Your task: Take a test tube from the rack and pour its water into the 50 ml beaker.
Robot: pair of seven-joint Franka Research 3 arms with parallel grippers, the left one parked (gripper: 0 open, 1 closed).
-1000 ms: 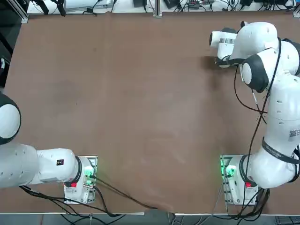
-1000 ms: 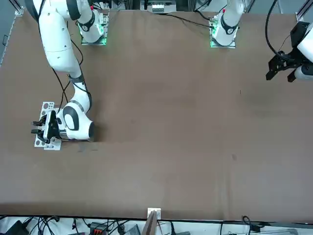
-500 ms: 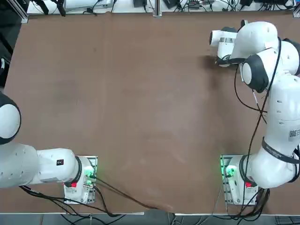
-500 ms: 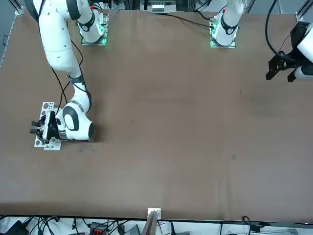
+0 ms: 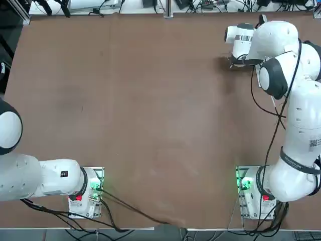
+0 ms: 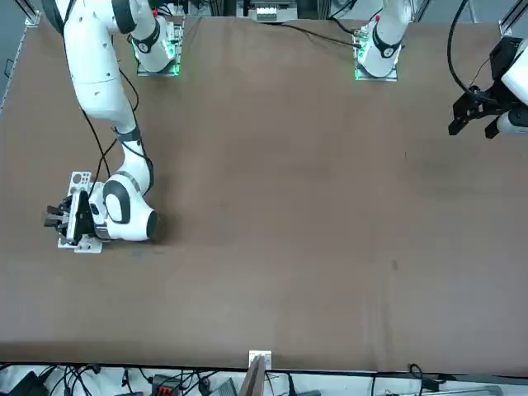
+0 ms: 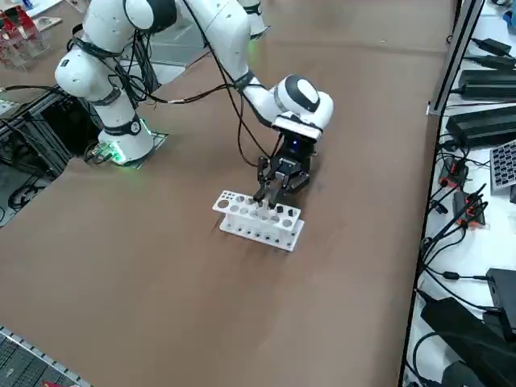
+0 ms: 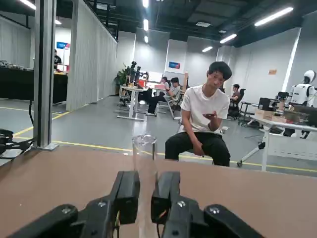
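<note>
Right arm (image 7: 218, 32): glossy white rounded shells with grey joint bands, a loose black cable (image 7: 234, 113) trailing along it. Black two-finger gripper (image 7: 272, 184) (screws show on its fingers (image 8: 130, 194)). Base (image 5: 249, 187) glows green, with a red button.

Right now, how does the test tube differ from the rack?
The test tube is clear glass; the rack is opaque white. The tube stands thin and upright; the rack lies long and low. The right gripper clamps the tube between its fingers, not the rack.
</note>
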